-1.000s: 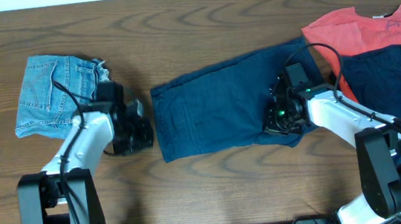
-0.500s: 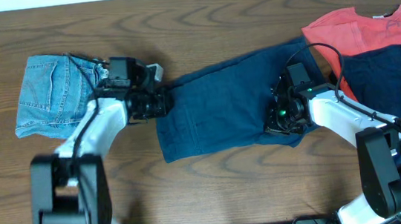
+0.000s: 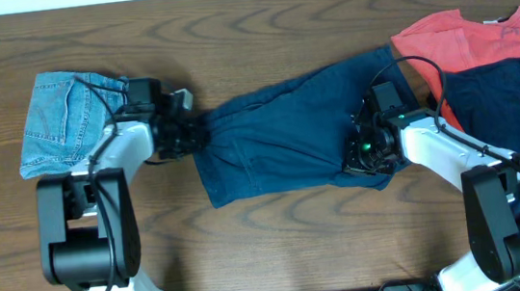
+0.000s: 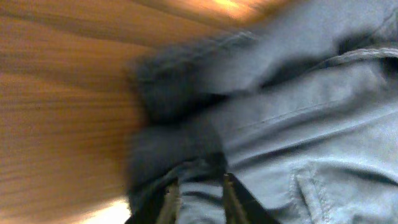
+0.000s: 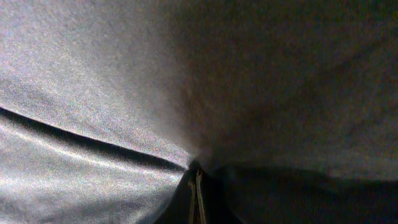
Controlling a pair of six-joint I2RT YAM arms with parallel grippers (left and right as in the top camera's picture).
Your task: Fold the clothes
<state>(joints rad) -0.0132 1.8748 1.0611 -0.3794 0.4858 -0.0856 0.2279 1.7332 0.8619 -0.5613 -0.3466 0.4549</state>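
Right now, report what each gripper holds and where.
Right gripper pinches the navy garment near its right end. Left gripper straddles its bunched left edge; a grip there cannot be told.

The table is brown wood with a darker wavy grain. The shorts are light-blue denim. The trousers are plain dark navy. The T-shirt is coral red. The second garment is also plain navy.

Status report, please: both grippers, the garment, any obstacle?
Left gripper parted at left edge of navy garment. Right gripper shut, pinching its right end. Garment spread, left end bunched. Denim shorts close behind left gripper.
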